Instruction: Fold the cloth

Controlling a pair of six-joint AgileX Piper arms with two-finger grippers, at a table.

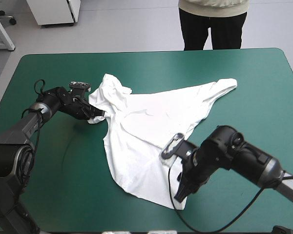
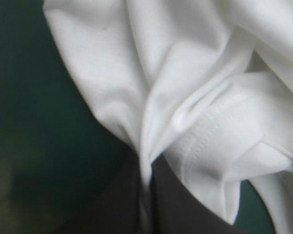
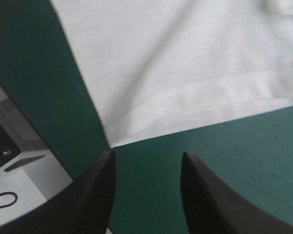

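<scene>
We judge the T-shirt (image 1: 146,126) limp and light. The left gripper (image 1: 98,115) clamps a hemmed fold; the right gripper (image 3: 146,155), fingers apart, faces the hem corner by the table's (image 1: 263,87) near edge: grip there.

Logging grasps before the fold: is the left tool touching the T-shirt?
Touching. The left wrist view shows the left tool all but shut, with the T-shirt fabric pinched between its black fingers.

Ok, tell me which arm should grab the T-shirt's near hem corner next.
Right. The right fingers stand open with the hem corner just ahead of them. The left fingers are shut on the T-shirt, far from that corner.
</scene>
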